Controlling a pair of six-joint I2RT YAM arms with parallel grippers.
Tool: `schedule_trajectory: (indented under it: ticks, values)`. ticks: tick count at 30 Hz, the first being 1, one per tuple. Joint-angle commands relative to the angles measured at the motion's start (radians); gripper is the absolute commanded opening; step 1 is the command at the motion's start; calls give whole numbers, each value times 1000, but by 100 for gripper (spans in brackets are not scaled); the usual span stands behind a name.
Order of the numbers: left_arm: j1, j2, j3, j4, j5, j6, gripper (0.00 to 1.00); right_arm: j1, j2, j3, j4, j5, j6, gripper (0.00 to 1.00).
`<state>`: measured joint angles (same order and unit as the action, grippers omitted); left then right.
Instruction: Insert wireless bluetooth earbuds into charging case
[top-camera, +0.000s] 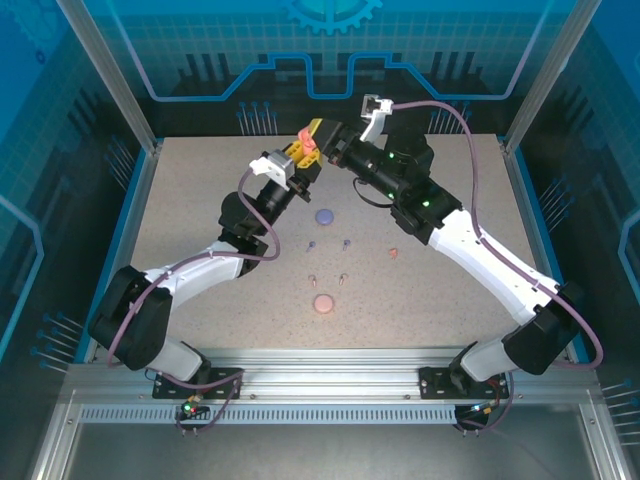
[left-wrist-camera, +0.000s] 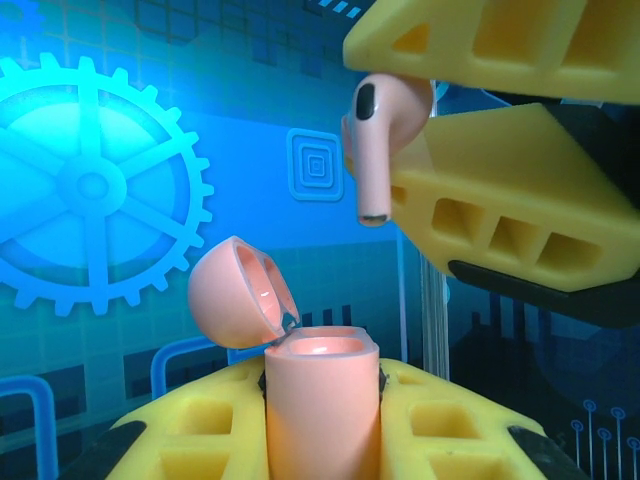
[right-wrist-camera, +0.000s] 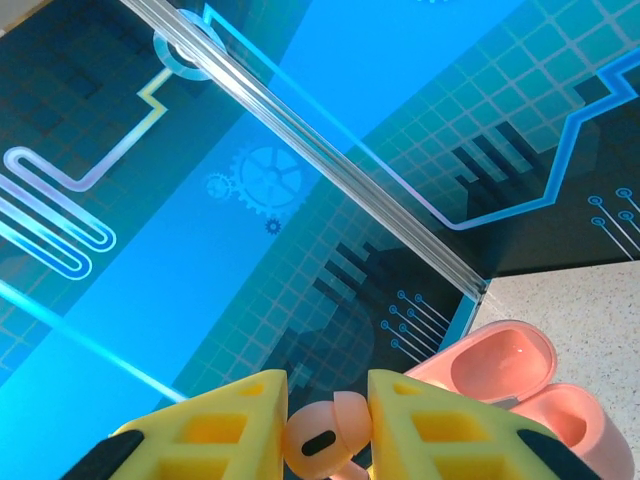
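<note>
Left wrist — glossy salmon case (left-wrist-camera: 322, 420), stemmed earbud (left-wrist-camera: 375, 150)

we see a smooth salmon-orange plastic case (left-wrist-camera: 320, 420) with a glossy lid lining, an equally smooth plastic earbud (left-wrist-camera: 385, 130), matt yellow plastic fingers (left-wrist-camera: 520, 210) and brushed metal rails (top-camera: 330, 375).

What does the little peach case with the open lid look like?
The case is smooth, glossy, salmon-peach plastic with rounded edges. It stands upright, clamped in the left gripper, whose yellow fingers press on both its sides. Its hinged lid is flipped open to the left, showing a shiny hollow inside. An earbud hangs just above the opening, not touching.
</note>
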<state>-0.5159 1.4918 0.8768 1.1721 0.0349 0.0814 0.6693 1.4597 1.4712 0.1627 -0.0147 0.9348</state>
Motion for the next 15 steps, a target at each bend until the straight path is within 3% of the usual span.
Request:
schedule_trajectory:
  ticks: [1,15]
  values:
    - [3,3,33,39,14,17,0,20,13,-11,37,44,4,27]
    - [3,1,37,41,16,12,0,27,44,-11,17,74,3,26]
